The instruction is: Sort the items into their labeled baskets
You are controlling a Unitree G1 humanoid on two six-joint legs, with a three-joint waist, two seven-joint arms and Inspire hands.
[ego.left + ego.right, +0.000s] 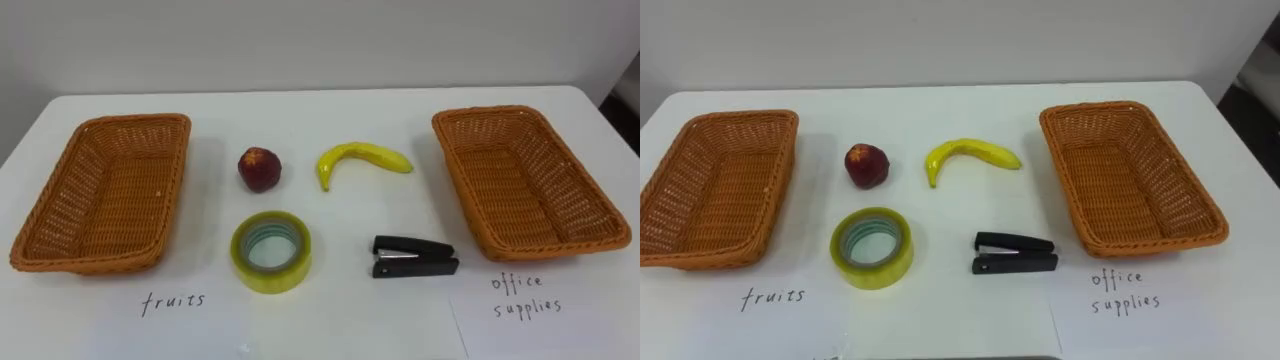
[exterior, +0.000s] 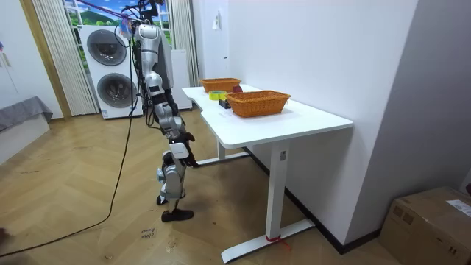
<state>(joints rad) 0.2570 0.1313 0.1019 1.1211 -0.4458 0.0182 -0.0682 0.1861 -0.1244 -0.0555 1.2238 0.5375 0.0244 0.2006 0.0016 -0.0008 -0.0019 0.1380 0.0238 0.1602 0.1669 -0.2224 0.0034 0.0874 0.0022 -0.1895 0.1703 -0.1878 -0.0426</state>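
On the white table (image 1: 330, 320) a red apple (image 1: 259, 168) and a yellow banana (image 1: 362, 160) lie side by side in the middle. In front of them sit a roll of yellow tape (image 1: 271, 251) and a black stapler (image 1: 414, 256). An empty wicker basket (image 1: 60, 235) at the left has "fruits" handwritten before it. A second empty wicker basket (image 1: 600, 235) at the right is marked "office supplies". In the room view the robot stands at the table's long edge, with its hands (image 2: 174, 124) low by its body and too small to read.
A wall runs along the table's far edge. In the room view two stacked washing machines (image 2: 110, 66) stand behind the robot, and a cardboard box (image 2: 430, 224) sits on the wooden floor at the room view's lower right.
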